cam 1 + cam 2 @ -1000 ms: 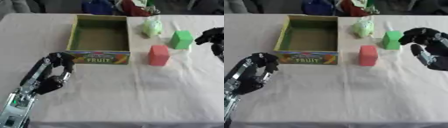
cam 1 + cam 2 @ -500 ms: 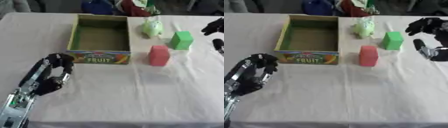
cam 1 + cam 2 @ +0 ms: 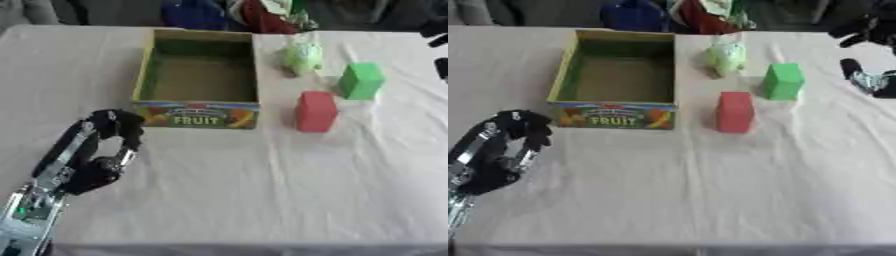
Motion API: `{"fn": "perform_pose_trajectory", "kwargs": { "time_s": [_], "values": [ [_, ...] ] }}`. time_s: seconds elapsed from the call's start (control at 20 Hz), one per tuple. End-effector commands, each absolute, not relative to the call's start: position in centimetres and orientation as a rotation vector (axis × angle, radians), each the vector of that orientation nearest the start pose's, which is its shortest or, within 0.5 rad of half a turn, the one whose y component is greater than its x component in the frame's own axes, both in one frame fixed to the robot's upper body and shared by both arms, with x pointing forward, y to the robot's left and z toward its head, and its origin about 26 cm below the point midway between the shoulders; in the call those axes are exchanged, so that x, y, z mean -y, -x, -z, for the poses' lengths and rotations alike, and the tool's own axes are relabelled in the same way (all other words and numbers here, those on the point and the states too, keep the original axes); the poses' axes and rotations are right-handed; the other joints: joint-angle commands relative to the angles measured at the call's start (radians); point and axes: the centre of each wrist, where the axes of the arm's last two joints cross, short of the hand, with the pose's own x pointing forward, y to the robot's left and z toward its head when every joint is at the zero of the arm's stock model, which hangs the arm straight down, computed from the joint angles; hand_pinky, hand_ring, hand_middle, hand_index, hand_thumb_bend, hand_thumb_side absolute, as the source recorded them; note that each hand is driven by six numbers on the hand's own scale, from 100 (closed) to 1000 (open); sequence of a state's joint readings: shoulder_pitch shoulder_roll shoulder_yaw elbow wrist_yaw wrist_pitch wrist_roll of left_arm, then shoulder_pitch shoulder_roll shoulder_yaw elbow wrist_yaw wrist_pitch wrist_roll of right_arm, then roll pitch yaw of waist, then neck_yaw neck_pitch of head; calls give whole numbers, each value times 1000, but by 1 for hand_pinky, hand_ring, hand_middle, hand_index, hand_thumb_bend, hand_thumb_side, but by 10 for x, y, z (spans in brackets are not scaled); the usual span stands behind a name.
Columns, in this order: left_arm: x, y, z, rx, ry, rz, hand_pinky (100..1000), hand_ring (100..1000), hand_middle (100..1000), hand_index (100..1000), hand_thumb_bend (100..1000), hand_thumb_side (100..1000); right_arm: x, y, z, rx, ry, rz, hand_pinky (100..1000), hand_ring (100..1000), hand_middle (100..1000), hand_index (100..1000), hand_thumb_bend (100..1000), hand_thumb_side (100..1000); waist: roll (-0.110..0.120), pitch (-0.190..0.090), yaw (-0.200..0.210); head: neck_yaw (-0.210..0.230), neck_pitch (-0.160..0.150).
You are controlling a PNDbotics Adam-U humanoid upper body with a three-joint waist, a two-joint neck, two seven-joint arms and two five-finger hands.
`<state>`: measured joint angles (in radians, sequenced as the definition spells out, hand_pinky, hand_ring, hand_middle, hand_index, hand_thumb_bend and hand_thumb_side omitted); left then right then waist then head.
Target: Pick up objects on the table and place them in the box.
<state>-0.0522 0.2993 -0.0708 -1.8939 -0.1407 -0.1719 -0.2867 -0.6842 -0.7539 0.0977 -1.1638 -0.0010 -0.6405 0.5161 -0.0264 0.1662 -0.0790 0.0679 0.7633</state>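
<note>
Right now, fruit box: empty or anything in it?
Empty. The fruit box shows only bare floor; red block and green block stand outside on the table.

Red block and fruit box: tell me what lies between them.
Nothing: only bare tablecloth separates the red block from the fruit box, clearest in the left eye view.

right hand (image 3: 866,55) cut off at the 3 o'clock edge, too blurry to read its fingers, left arm (image 3: 39,200) running out at 7 o'clock, pale green thing (image 3: 300,55) a smudge, clutter (image 3: 254,12) at 12 o'clock cropped
</note>
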Motion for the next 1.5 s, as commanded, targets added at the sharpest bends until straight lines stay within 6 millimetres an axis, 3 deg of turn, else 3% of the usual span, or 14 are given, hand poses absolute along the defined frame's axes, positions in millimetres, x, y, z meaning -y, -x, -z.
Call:
{"fn": "perform_pose_trajectory", "kwargs": {
  "time_s": [0.05, 0.85, 1.1, 1.5],
  "values": [
    [-272, -277, -107, 1996, -71, 789, 581, 528, 543, 735, 100, 432, 416, -414, -233, 1963, 381, -1625, 832, 914, 847, 886, 100, 261, -2, -12, 3, -4, -9],
    [-270, -278, -107, 1994, -63, 802, 580, 528, 543, 735, 100, 429, 421, -437, -239, 1818, 570, -1807, 849, 940, 885, 916, 100, 359, -11, -6, 20, -19, -14],
    [-270, -278, -108, 1996, -57, 811, 581, 528, 544, 735, 100, 427, 418, -445, -238, 1790, 595, -1820, 845, 929, 881, 908, 100, 510, -13, -4, 29, -33, -12],
    [-268, -278, -109, 1998, -47, 821, 581, 528, 544, 735, 100, 424, 410, -456, -230, 1746, 623, -1821, 850, 930, 883, 911, 100, 628, -9, 4, 42, -71, -5]
  ]
}}
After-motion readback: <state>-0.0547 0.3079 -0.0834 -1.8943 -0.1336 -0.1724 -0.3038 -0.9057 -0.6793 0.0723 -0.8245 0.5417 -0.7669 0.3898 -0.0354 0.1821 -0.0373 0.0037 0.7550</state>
